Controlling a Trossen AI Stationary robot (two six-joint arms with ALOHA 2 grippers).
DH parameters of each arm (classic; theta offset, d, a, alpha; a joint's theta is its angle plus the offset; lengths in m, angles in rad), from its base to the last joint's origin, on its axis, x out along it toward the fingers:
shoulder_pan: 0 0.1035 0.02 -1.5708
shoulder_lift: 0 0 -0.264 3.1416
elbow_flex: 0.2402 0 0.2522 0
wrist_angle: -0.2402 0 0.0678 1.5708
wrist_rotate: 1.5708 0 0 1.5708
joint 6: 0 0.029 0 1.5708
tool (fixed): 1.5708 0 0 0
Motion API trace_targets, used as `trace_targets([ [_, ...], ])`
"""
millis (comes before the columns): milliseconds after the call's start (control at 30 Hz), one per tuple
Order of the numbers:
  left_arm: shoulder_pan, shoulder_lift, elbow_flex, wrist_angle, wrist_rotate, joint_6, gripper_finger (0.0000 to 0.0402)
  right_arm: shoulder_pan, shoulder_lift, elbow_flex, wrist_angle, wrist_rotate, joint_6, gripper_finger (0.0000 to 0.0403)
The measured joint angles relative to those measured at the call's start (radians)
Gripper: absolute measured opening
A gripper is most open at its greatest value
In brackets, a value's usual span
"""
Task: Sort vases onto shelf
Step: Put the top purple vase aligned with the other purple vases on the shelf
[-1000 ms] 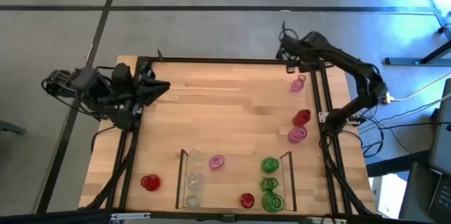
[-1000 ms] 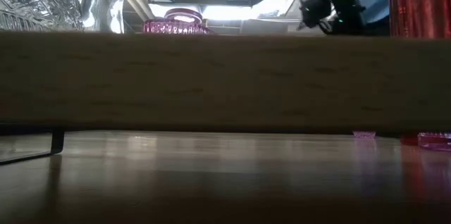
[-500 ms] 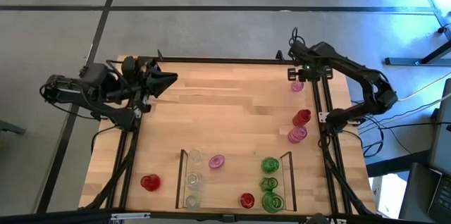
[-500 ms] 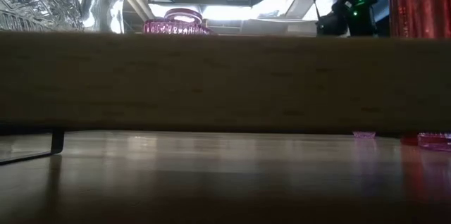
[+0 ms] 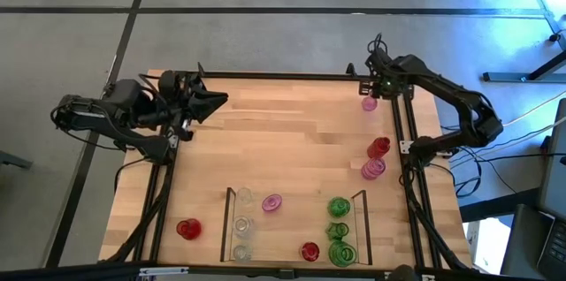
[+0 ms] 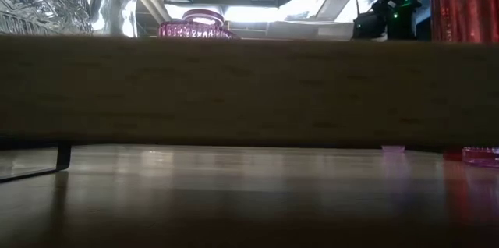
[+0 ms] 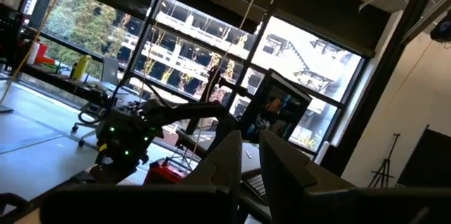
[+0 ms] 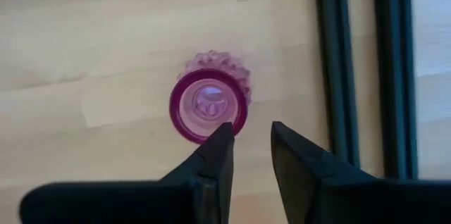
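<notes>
A small pink vase (image 5: 369, 103) (image 8: 209, 106) stands upright on the table at the far right. My right gripper (image 5: 377, 89) (image 8: 250, 131) hangs over it, pointing down, open, its fingertips just beside the vase's mouth. The shelf (image 5: 232, 228) at the near edge holds clear vases (image 5: 241, 225), a pink vase (image 5: 271, 202), green vases (image 5: 339, 207) and a red vase (image 5: 309, 251). Outside it stand a red vase (image 5: 187, 228), another red vase (image 5: 378, 147) and a pink vase (image 5: 373, 169). My left gripper (image 5: 221, 99) (image 7: 251, 143) hovers at the far left, a narrow gap between its fingers, holding nothing. My right gripper comes at the pink vase from above, pointing down. One fingertip (image 8: 223, 132) overlaps the rim (image 8: 236, 115) of the vase's mouth. Whether it touches the rim, I cannot tell. The vase stands upright on the table.
Black frame rails (image 5: 400, 131) run close beside the pink vase on the right. In the low view a wooden board (image 6: 249, 92) blocks most of the table. Bare wood (image 5: 283, 140) lies mid-table between the arms and the shelf.
My right gripper has come down from the far edge toward the pink vase and tipped to point down at it. The pink vase has shifted slightly toward the table's left. My left gripper has swung a little toward the far edge and the table's middle.
</notes>
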Motion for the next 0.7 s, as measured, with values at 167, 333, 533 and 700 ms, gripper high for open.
trace_targets([
  [167,0.000,0.006,0.000,0.002,0.000,-0.004,0.0044,0.000,-0.021,-0.001,0.015,-0.017,0.004,0.0088],
  [333,0.003,0.011,0.000,0.000,0.000,-0.004,0.0044,0.000,-0.044,-0.001,0.027,-0.009,0.009,0.0088],
  [533,0.028,0.014,0.000,0.002,0.003,-0.004,0.0044,-0.032,-0.043,-0.001,0.080,0.036,0.028,0.0088],
  [700,0.054,0.021,0.000,0.002,0.047,-0.030,0.0044,-0.066,-0.001,-0.001,0.106,0.010,0.024,0.0088],
])
